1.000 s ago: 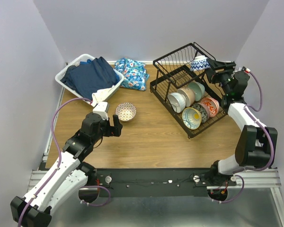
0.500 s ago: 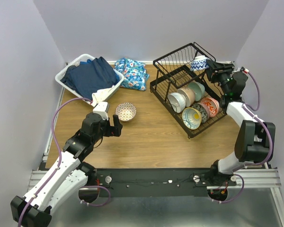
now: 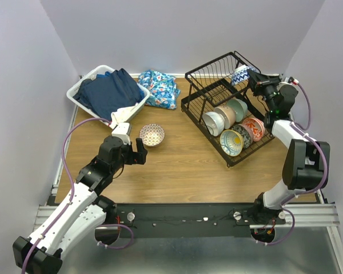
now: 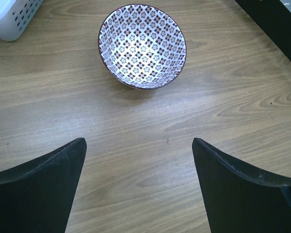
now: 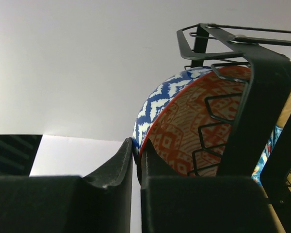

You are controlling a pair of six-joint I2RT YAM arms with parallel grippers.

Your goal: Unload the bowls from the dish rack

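White basket (image 3: pixel 74 91) of navy clothes (image 3: pixel 111 91) beside floral cloth (image 3: pixel 159 87) on table (image 3: pixel 183 165)

Dish rack (image 3: pixel 201 91) upper right of frame, row of bowls (image 3: pixel 235 123) in its lower tier, upper bowl (image 3: pixel 240 75) at its far right corner; basket (image 3: pixel 75 90) upper left, cloth heap (image 3: pixel 160 88) between, lone bowl (image 3: pixel 152 135) on table (image 3: pixel 188 160) left of centre.

A wooden table (image 3: pixel 183 165) with a warm brown grain is enclosed on three sides by plain, pale lavender-grey panels: a back wall (image 3: pixel 171 34), a left wall (image 3: pixel 23 114) and a right wall (image 3: pixel 331 63). The near edge of the table is bordered by a black strip (image 3: pixel 183 220), which is flanked by aluminium rails (image 3: pixel 317 214). Below these, a dull grey metal surface (image 3: pixel 217 257) is seen. The space is lit softly and evenly, and only faint shadows are cast on the wood.
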